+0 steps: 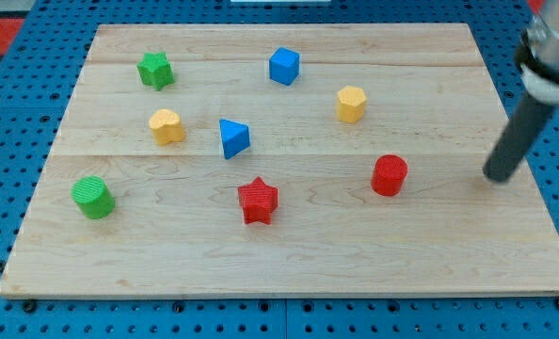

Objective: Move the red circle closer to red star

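Eight small blocks sit on the wooden board (pixel 289 264), including one ridged red circle (pixel 389 176) left of my tip (pixel 497 177), a gripperless rod, and one red star (pixel 257 201) farther left.

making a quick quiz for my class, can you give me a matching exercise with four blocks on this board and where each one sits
Things:
1. green star
2. green cylinder
3. blue cube
4. red circle

Places:
A. nearest my tip, on its left in the view
B. top left of the board
C. top middle
D. lower left

Pairs: 1-B, 2-D, 3-C, 4-A
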{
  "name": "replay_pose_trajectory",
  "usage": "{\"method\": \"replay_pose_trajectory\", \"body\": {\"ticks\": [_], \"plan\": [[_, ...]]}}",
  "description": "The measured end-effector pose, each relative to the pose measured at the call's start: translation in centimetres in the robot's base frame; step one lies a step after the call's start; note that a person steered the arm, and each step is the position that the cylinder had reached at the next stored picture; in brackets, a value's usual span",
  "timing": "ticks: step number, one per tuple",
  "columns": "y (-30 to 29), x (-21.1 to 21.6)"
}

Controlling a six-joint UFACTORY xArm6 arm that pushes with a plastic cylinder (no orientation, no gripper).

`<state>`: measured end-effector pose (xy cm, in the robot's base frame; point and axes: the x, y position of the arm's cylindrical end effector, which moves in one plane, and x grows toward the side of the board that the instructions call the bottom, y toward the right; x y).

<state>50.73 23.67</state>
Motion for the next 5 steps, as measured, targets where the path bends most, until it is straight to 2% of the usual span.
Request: {"method": "replay_pose_trajectory", "body": {"ticks": [1,2,4,5], "plan": [[-8.7,-2.6],[-12.1,-4.7],[-13.9,-4.4],[-19.0,-2.9]]}}
